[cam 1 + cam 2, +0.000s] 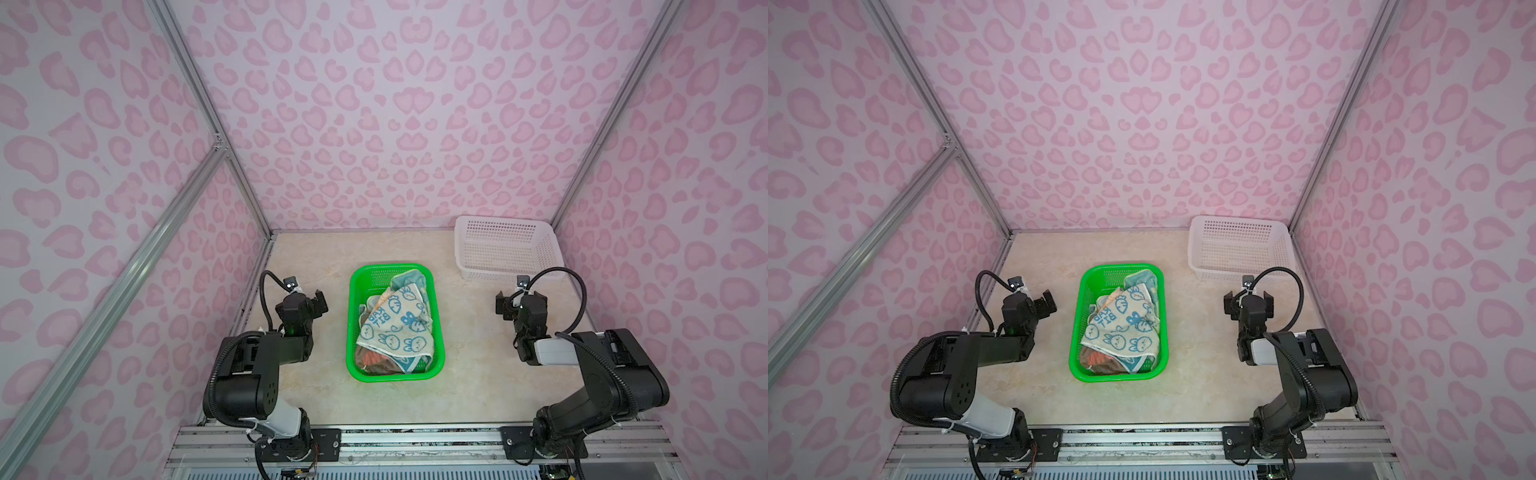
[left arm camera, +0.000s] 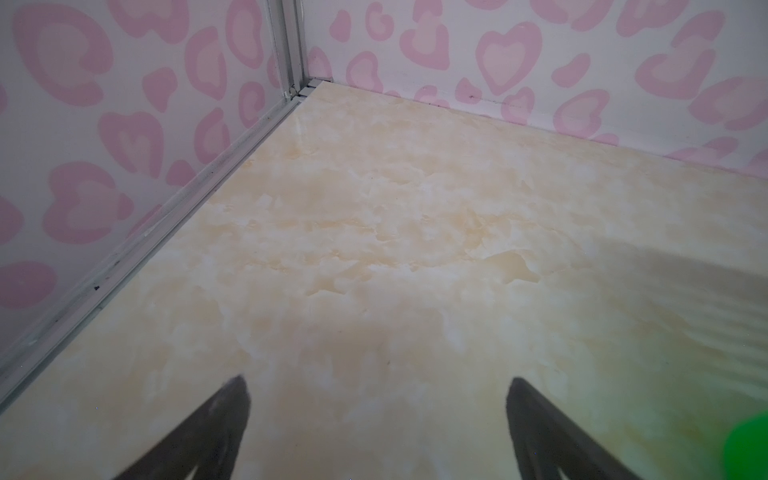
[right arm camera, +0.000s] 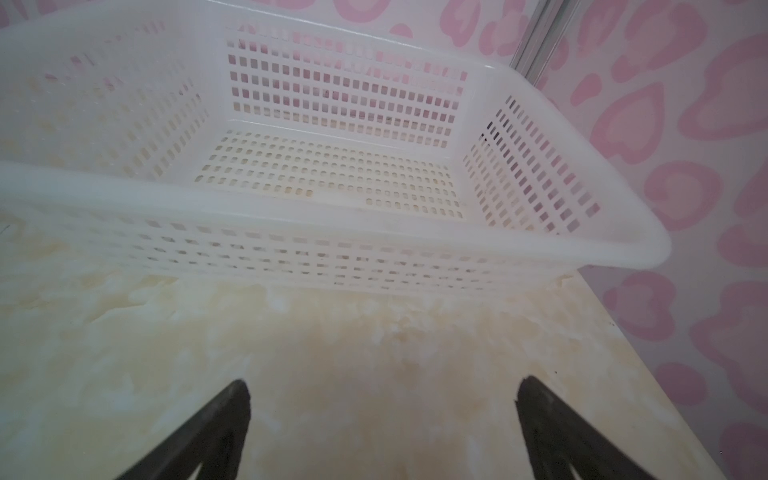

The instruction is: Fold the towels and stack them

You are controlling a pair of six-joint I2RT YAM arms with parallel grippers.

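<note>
Where the towels (image 1: 395, 328) lay heaped in the green basket (image 1: 352, 328) at the middle of the tabletop (image 1: 307, 395), the heap's long axis ran with the basket's, from the near rim straight away toward the back wall. At the near end an orange towel (image 1: 372, 358) showed only as a crumpled edge, mostly buried. Over it sprawled the cream rabbit towel (image 1: 399, 332), unfolded and rumpled, print up. At the far end a pale cloth with teal (image 1: 409, 281) peeked out. How many cloths lay beneath could not be told.

The left hand (image 1: 318, 303) hung left of the basket and the right hand (image 1: 519, 305) well to its right — both apart from it, jaws spread wide, gripping nothing.

Only the top views showed the towels. The left wrist view gave the left hand (image 2: 376, 386) over bare tabletop, with the green basket (image 2: 748, 440) a mere blur at the frame's edge.

Farthest off, in the back right corner, stood the white basket (image 1: 505, 249). The right wrist view showed it (image 3: 291, 195) close beyond the right hand (image 3: 382, 388), its perforated floor plain to see, one end cut off by the frame.
</note>
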